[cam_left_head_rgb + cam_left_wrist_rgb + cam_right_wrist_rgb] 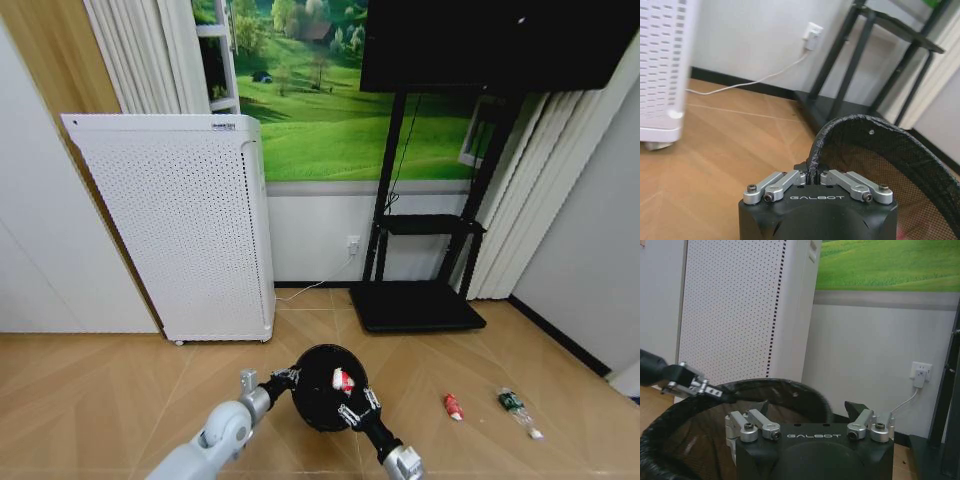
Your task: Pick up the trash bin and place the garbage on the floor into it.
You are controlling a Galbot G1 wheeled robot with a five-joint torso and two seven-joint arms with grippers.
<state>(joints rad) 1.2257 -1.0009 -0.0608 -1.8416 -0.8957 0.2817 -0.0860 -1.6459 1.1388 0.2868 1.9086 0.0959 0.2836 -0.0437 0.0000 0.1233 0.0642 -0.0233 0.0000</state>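
Left tool: low and just ahead of the robot, the left tool (283, 378) is clamped shut on the near-left rim of the small round black mesh trash bin (318, 405); in the left wrist view the two silver fingers (786, 181) meet on the rim's taped edge.
Right tool: the right tool (354, 406) hangs over the bin's right rim with its jaws spread apart and nothing between them; the right wrist view looks past them into the open mouth.
Bin contents: a crushed red-and-white can (342, 380) lies inside the bin, against the far-right part of the wall.
Step in hand: judging by the spread jaws over the mouth, the drop of one piece is done and the next pick-up is due. To do it well, keep the left grip firm and the bin level so the can stays in, lift the right tool straight clear of the rim, and bring the bin close beside the next piece.
Remaining garbage: on the light tan herringbone wooden floor (120, 400), to the right of the bin, lies a small red bottle-like piece (453, 406), apart from the right tool; farther right again lies a clear plastic bottle with a green label (518, 410).
Beyond: a white perforated appliance (180, 230) stands against the wall.
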